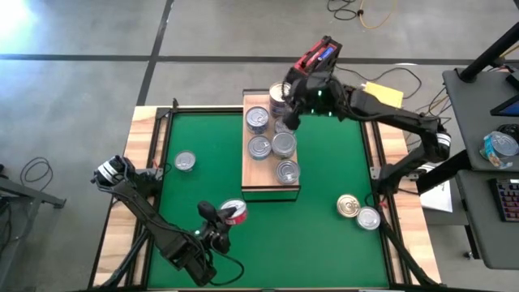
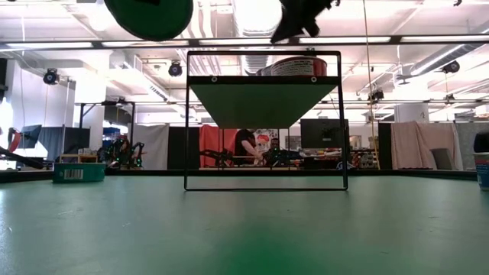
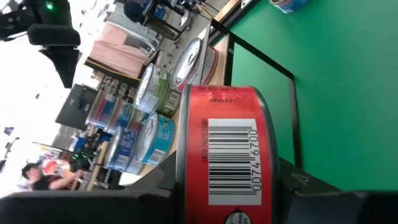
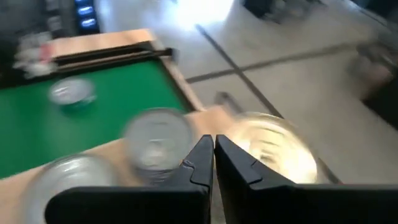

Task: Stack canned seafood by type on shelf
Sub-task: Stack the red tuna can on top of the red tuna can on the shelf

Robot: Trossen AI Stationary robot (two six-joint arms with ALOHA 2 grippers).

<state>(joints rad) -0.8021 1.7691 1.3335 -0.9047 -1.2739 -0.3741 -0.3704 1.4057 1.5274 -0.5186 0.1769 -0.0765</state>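
from above, your left claw (image 1: 228, 217) is gripping a red-labelled can (image 1: 234, 212) over the near part of the green mat (image 1: 324, 227), short of the shelf (image 1: 250, 172). only the left wrist view is showing the label: red with a white barcode panel, the can (image 3: 225, 152) pinched between the two dark fingers (image 3: 311, 199), with the shelf's stacked cans (image 3: 155, 134) beyond it. your right claw (image 1: 285, 116) is moving fast, closed and empty, over the far end of the shelf; its own camera is showing the fingertips (image 4: 214, 155) pressed together above a silver lid (image 4: 157, 134) and a gold lid (image 4: 273, 146). the overhead view alone is giving you the strays: one silver can (image 1: 185, 161) on the left of the mat, a gold can (image 1: 349, 205) touching a silver one (image 1: 369, 217) at the right. the low view is looking under the shelf frame (image 2: 265, 183) across the tabletop into a workshop, where a person (image 2: 246, 147) is sitting at a bench.
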